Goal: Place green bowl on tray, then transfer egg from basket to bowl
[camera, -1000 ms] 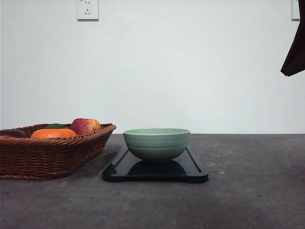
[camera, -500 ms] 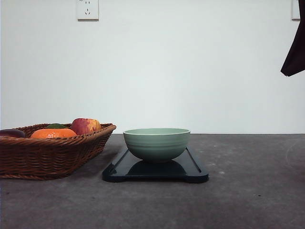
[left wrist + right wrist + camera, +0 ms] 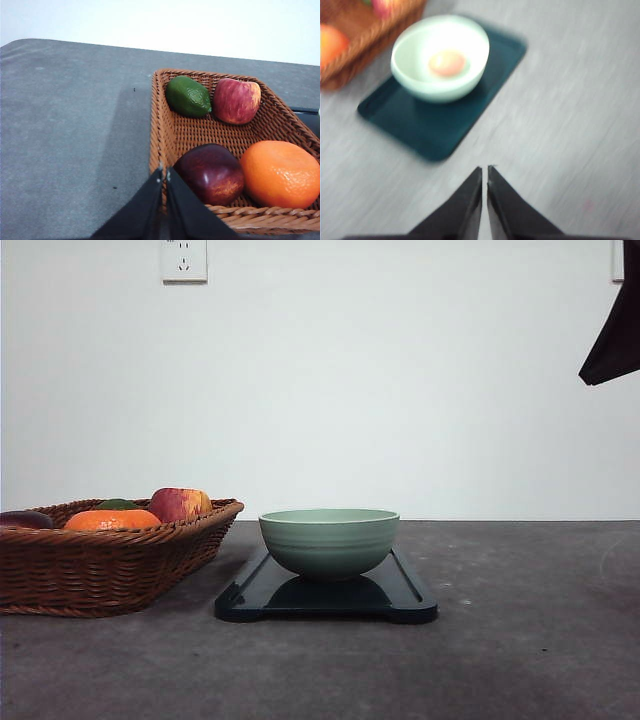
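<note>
The green bowl (image 3: 329,541) stands on the dark tray (image 3: 402,593) in the middle of the table. In the right wrist view the bowl (image 3: 440,59) holds a pale orange egg (image 3: 447,63), and the tray (image 3: 432,120) lies under it. The wicker basket (image 3: 100,560) sits at the left; the left wrist view shows the basket (image 3: 200,132) from above. My left gripper (image 3: 164,175) is shut over the basket's near rim. My right gripper (image 3: 485,172) is shut, high above the table and away from the tray.
The basket holds a green lime (image 3: 188,96), a red apple (image 3: 236,100), a dark red apple (image 3: 212,173) and an orange (image 3: 280,173). A dark part of the right arm (image 3: 612,335) hangs at the upper right. Bare grey table surrounds the tray.
The dark arm part at the upper right has risen slightly and shifted left. Bowl, tray and basket have not moved.
</note>
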Tool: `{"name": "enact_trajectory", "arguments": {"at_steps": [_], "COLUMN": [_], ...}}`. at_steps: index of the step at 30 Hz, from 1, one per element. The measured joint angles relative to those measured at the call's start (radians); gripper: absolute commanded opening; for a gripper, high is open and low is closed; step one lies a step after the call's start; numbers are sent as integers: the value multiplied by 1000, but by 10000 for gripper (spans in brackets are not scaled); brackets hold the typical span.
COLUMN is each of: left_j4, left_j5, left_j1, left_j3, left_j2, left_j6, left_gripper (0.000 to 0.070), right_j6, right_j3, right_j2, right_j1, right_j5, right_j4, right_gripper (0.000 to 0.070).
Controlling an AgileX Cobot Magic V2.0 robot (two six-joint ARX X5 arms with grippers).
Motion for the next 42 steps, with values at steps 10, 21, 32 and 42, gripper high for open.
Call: {"name": "enact_trajectory", "arguments": {"at_steps": [10, 21, 32, 42], "left_j4": [0, 0, 0, 0], "left_j5": [0, 0, 0, 0], "left_j1": [0, 0, 0, 0], "left_j3": [0, 0, 0, 0], "left_j2": [0, 0, 0, 0], "left_j6": [0, 0, 0, 0], "left_gripper": [0, 0, 0, 0], "right_j6": [-25, -16, 1, 2], "right_j3": [-381, -519, -519, -519], "right_j2": [-375, -653, -655, -655], "right_j1": [-214, -352, -353, -353], "right_j5": [9, 35, 34, 34], "right_j4": [274, 258, 271, 282], "right_gripper": [9, 9, 9, 9]}}
